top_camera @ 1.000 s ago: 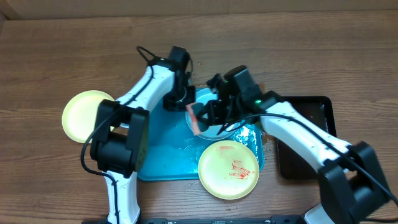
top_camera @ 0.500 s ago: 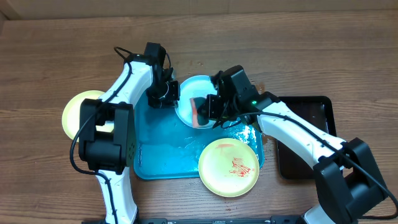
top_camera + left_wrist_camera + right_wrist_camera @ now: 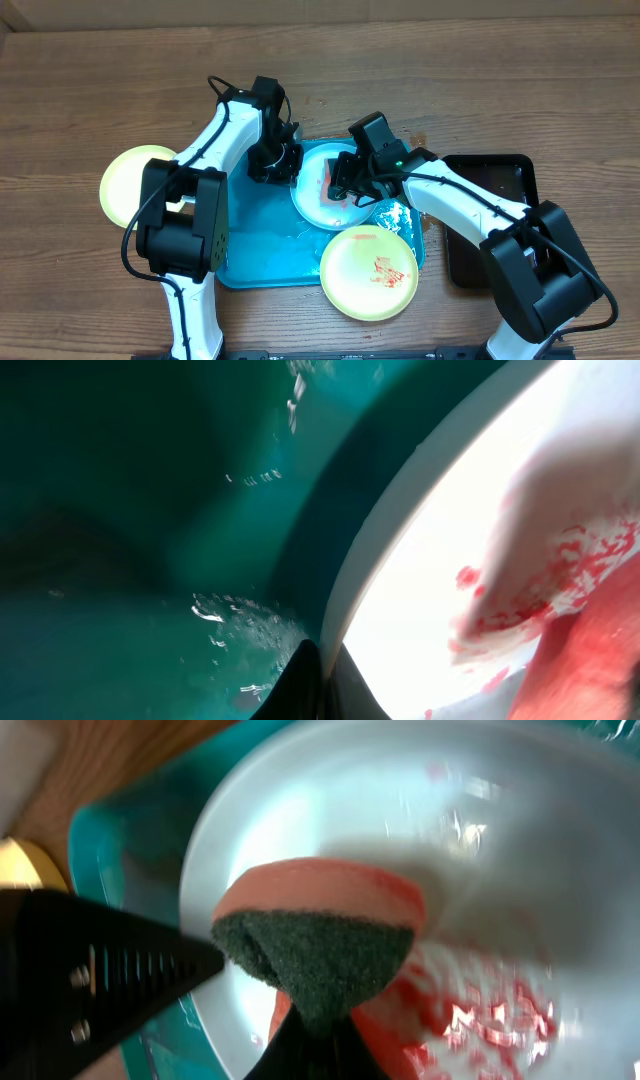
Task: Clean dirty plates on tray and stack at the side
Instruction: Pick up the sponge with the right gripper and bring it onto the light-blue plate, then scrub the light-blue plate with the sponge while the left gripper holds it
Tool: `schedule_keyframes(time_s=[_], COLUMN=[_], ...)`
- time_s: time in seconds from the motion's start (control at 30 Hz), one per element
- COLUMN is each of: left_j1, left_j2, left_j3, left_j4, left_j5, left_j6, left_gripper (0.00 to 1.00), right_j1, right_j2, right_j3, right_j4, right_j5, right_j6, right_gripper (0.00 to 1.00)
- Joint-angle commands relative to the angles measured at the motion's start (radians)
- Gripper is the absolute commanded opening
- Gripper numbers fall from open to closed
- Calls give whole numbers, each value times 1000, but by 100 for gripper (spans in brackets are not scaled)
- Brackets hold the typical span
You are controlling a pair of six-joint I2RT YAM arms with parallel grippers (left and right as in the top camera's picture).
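Observation:
A light blue plate (image 3: 312, 205) with red sauce smears lies on the turquoise tray (image 3: 255, 250). My left gripper (image 3: 277, 163) is shut on the plate's left rim, and its fingers (image 3: 322, 675) pinch that rim (image 3: 420, 560). My right gripper (image 3: 343, 180) is shut on a pink and green sponge (image 3: 320, 925), pressed onto the plate (image 3: 500, 830). A pale yellow-green plate (image 3: 368, 272) with red smears overlaps the tray's front right corner. A second yellow-green plate (image 3: 128, 185), with no smear showing, lies on the table at the left.
A black tray (image 3: 500, 215) lies on the table to the right of the turquoise one, under my right arm. A shiny wet patch (image 3: 397, 213) sits on the turquoise tray's right side. The table is brown wood.
The blue plate shifted left and then back right and down onto the tray, with my left gripper on its rim. The sponge moved across the plate.

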Motion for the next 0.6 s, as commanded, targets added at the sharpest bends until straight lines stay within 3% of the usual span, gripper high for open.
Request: schedule_keyframes(time_s=[0.0,0.33,0.57], left_j1=[-13,-24,-30], left_j2=[3,3,3], left_j3=[-5,-5,-5], left_j4=[-21,-19,-10], left_j5=[11,11,12], left_j6=[93,72,53], left_gripper=[4,4,4], right_j1=[-3,49,103], right_j2=[-8,47,154], right_j3=[11,-39,-39], right_j4=[3,69,234], right_j5=[58,27,-169], right_j6=[56,151,151], right_gripper=[4,4,4])
